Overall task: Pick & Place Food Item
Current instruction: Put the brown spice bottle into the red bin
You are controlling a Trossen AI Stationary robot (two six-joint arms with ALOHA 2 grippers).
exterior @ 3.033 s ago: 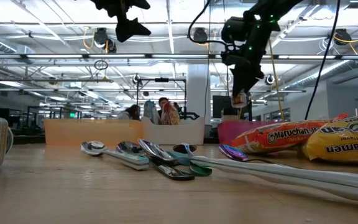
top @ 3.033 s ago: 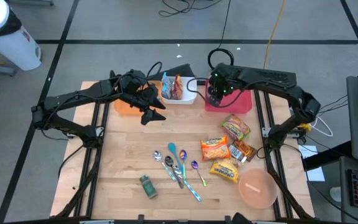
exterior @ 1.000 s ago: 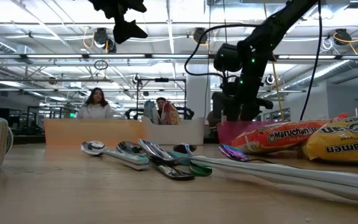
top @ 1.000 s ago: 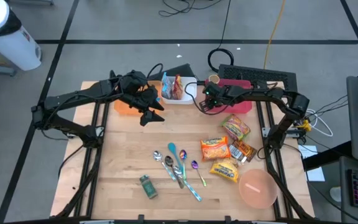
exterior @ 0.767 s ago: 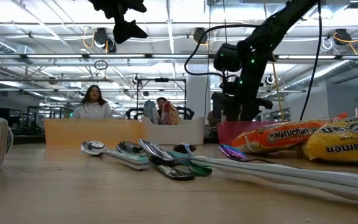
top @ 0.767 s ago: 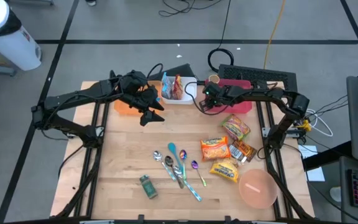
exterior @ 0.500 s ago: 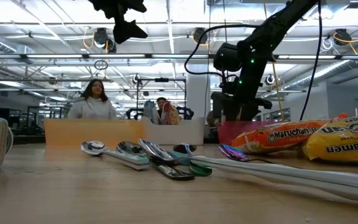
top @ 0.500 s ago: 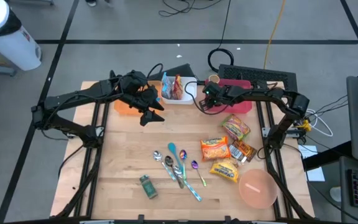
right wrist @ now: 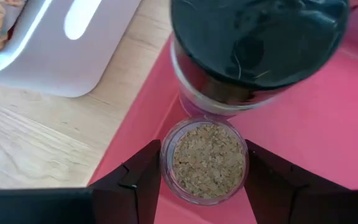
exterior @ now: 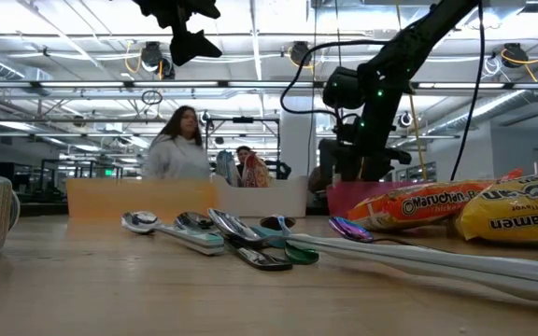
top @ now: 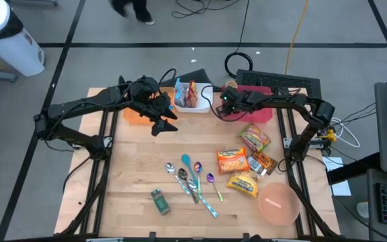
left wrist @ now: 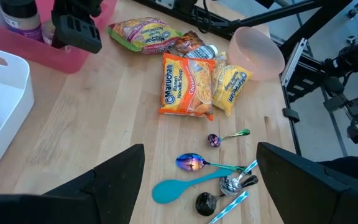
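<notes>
My right gripper (right wrist: 204, 163) is down in the pink bin (top: 264, 114) at the table's far side, shut on a small glass jar with a cork-brown top (right wrist: 205, 159). That top is hidden under the gripper in the high view. A taller black-lidded jar (right wrist: 257, 43) stands just beyond it in the bin. My left gripper (top: 163, 124) hangs open and high above the table beside the orange bin (top: 133, 115), touching nothing. Ramen packets (top: 232, 160) lie flat on the right half of the table. My right gripper pinches the small jar by its glass sides just under the top (right wrist: 166, 163), one finger on each side. The fingers slant down from the table's right and near side. The jar stays upright inside the pink bin; its base is hidden.
A white bin (top: 203, 105) with snack packs stands left of the pink bin. Further packets (top: 242, 183) (top: 254, 138), a candy bar (top: 264, 163), a pink bowl (top: 277, 204), several spoons (top: 193, 178) and a lying green jar (top: 160, 200) fill the near half. A person walks in the room behind.
Three seconds ago my right gripper held the jar above the pink bin; it has since come down into the bin. Over the last second my left arm has kept still and my right has moved only slightly. A person behind the table has walked across.
</notes>
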